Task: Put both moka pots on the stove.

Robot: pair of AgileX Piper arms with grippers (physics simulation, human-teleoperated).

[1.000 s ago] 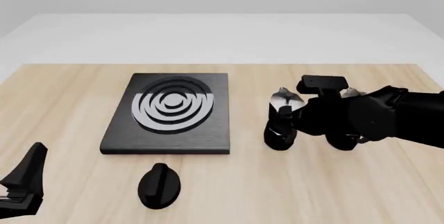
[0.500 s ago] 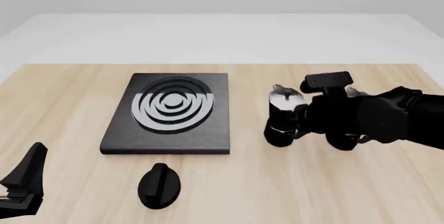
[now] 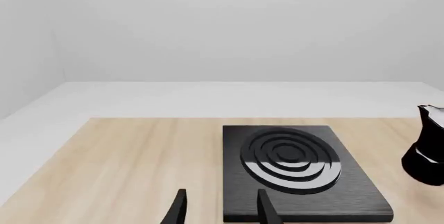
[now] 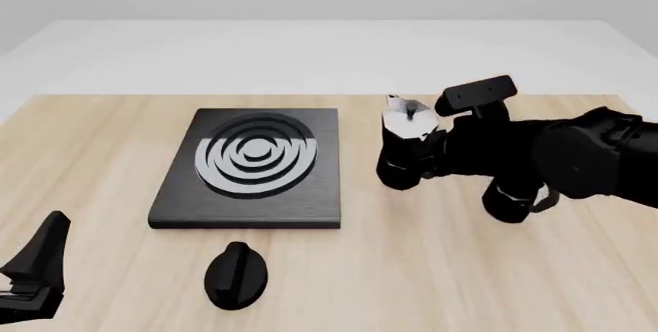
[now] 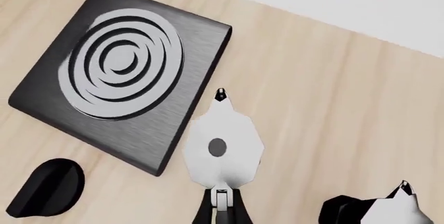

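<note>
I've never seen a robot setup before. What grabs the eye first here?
The bulky black right arm's tool carries a small silver-lidded moka pot, lifted just right of the stove. That stove's bright concentric rings stand out mid-table. A second moka pot stands on the wood nearby, and a black oval knob lies in front of the stove.
</note>
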